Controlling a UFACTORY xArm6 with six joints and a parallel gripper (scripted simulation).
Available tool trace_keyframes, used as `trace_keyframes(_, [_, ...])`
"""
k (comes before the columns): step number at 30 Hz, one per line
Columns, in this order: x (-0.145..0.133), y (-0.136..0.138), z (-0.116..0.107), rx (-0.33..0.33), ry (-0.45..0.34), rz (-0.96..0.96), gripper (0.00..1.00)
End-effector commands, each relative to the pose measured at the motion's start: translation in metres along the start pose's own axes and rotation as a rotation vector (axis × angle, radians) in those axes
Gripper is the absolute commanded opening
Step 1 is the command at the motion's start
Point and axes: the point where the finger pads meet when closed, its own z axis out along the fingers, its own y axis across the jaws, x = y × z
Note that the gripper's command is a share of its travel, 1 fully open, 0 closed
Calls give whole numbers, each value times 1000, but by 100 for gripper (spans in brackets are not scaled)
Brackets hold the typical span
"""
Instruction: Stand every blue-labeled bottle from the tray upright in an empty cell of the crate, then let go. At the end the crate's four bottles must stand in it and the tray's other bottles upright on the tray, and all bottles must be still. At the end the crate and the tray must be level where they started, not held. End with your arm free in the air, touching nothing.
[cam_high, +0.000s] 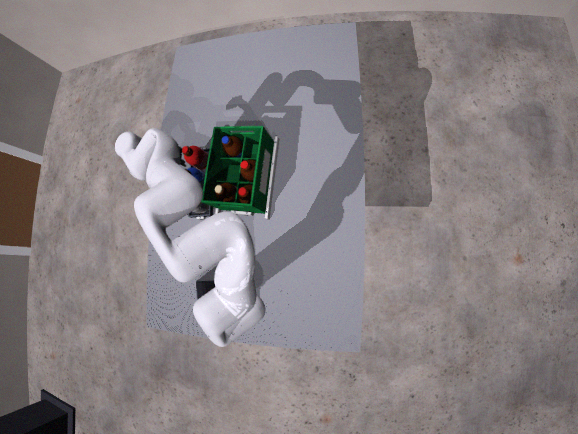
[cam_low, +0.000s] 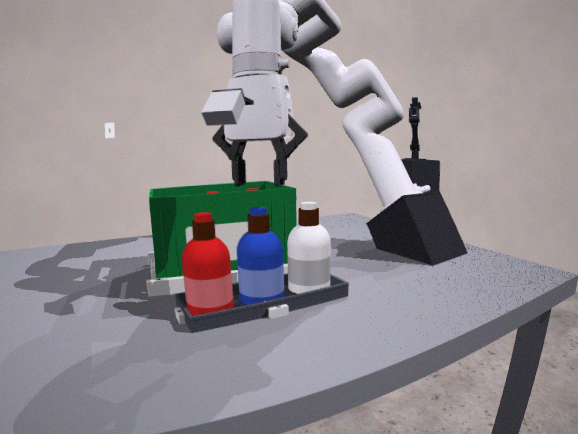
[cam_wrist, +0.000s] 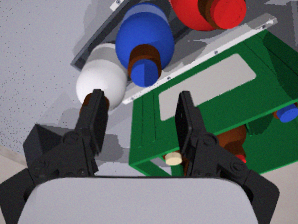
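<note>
Three bottles stand upright on the dark tray (cam_low: 312, 298) (cam_wrist: 93, 44): a red one (cam_low: 207, 272) (cam_high: 190, 152), a blue-labeled one (cam_low: 260, 265) (cam_wrist: 144, 36) (cam_high: 196, 174) and a white one (cam_low: 309, 257) (cam_wrist: 100, 83). The green crate (cam_low: 167, 225) (cam_wrist: 220, 119) (cam_high: 208, 167) stands right behind the tray. It holds a blue-capped bottle (cam_high: 227, 142), two red-capped bottles (cam_high: 245, 165) (cam_high: 243, 192) and a cream-capped bottle (cam_high: 218, 189); two of its cells are empty. My gripper (cam_low: 259, 180) (cam_wrist: 141, 103) is open and empty, hanging above the blue-labeled bottle's cap. In the overhead view the arm hides the gripper and the white bottle.
The grey table (cam_low: 400, 325) carries the arm's black base block (cam_low: 415, 232) at the right. Small white brackets (cam_low: 277, 311) sit against the tray and the crate. The table's edge runs close in front.
</note>
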Motion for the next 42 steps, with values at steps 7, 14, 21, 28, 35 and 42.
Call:
trace_keyframes(7, [1,1,7,-1,5,1,65])
trace_keyframes(14, [1,1,13,-1,5,1,65])
trace_keyframes(21, [1,1,15,-1,5,1,65])
trace_keyframes(28, [1,1,15,-1,5,1,65])
trace_keyframes(35, [1,1,15,-1,5,1,65])
trace_keyframes(42, [1,1,15,-1,5,1,65])
